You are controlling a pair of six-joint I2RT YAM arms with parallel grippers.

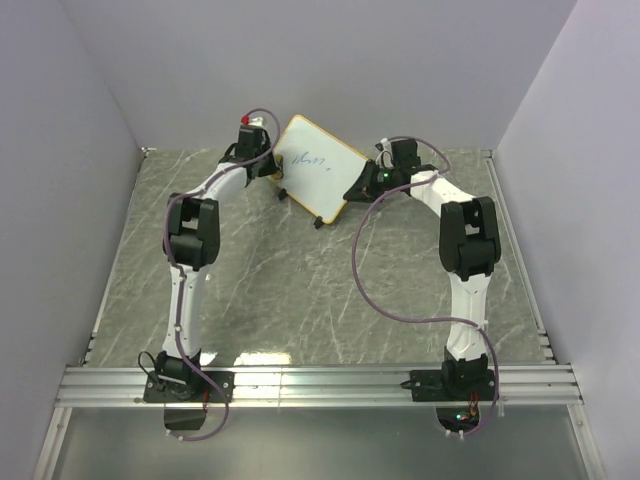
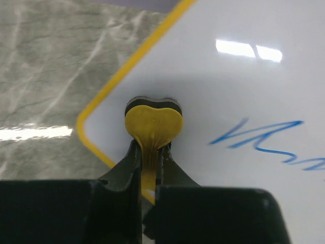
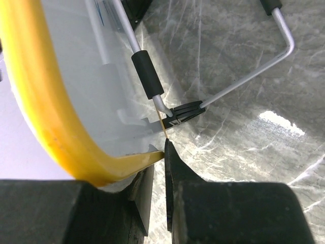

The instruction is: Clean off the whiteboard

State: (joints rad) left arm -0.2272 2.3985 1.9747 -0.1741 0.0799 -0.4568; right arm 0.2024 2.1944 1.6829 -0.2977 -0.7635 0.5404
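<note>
Whiteboard (image 1: 320, 172) sat at far middle of the tabletop (image 1: 300, 290), tilted w/ its face up toward the overhead cam and turned diagonal, between the two arms. Couldn't tell if its feet touched the tabletop.

L pincer (image 1: 268, 160) was at the board's left corner. In the left wrist view, L pincer (image 2: 150, 155) was clamped on the thin stem of a yellow heart-shaped eraser (image 2: 154, 121), jaws tight together around it. Eraser had a dark pad layer under the yellow top and was pressed flat against the white surface, just inside the rounded corner of the yellow frame (image 2: 133, 60). Blue scribble (image 2: 228, 133) lay to the right of the eraser, apart from it, not touched. Same scribble (image 1: 308, 158) showed near the board's middle from above.

R pincer (image 1: 358, 188) was at the board's right edge. In the right wrist view, R pincer (image 3: 161, 152) was closed on the frame (image 3: 36, 101) at the rim, jaws pinching the edge. That view showed the board's back side w/ a bent wire stand (image 3: 244, 77) and a black sleeve (image 3: 147, 73) on one leg, marble-look tabletop (image 3: 238, 168) behind.
</note>
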